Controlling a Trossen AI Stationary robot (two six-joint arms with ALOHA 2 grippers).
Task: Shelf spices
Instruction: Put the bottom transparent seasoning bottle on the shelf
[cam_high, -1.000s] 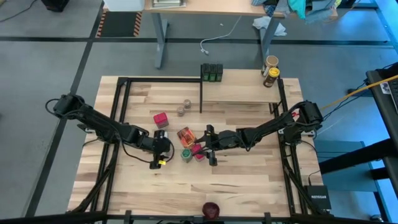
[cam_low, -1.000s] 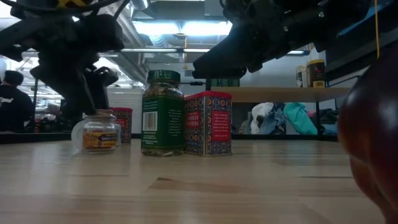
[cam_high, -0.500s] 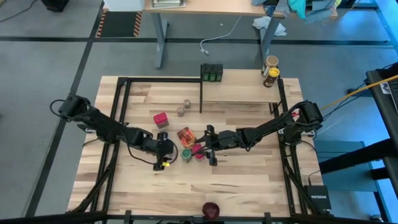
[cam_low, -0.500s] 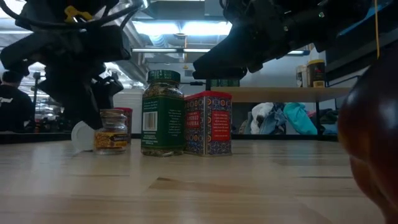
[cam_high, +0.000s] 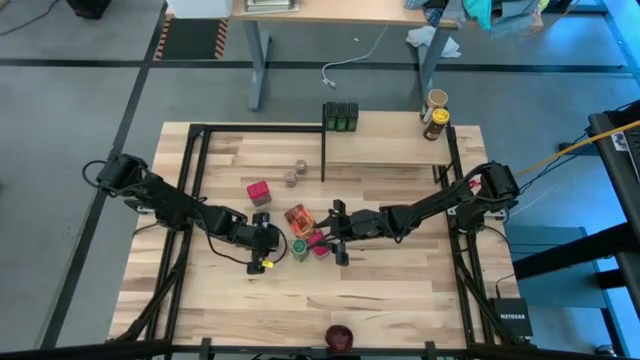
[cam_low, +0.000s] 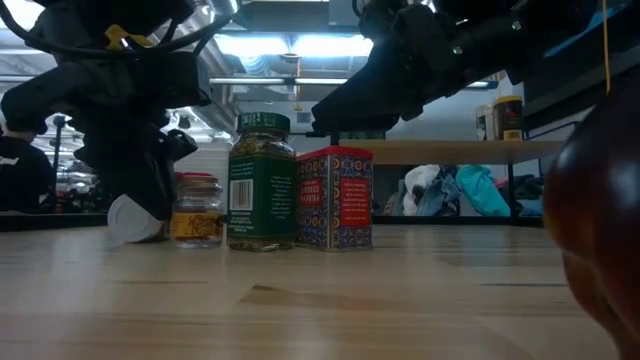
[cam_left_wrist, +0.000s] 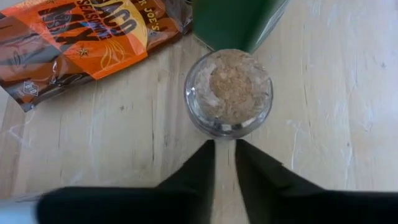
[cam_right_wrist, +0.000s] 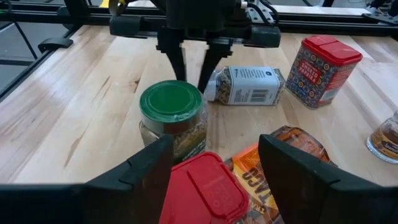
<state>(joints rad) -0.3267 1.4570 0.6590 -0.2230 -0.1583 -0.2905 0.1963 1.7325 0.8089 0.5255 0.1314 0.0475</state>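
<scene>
Green-lidded jar (cam_high: 299, 247) stands mid-desk beside a red tin (cam_high: 320, 243). Our left gripper (cam_left_wrist: 224, 146) has its jaws nearly pressed together, empty, tips just short of a small glass jar (cam_left_wrist: 228, 92). Our right gripper (cam_right_wrist: 212, 152) hovers with jaws spread above the red tin.

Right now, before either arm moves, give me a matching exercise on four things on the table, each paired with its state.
Things:
1. green-lidded jar
2. labelled bottle
3. orange packet
4. right gripper

States:
A. lying on its side
B. fingers open, a red-lidded tin showing between them
C. standing upright
D. lying flat on the table

Pairs: 1-C, 2-A, 3-D, 4-B
</scene>
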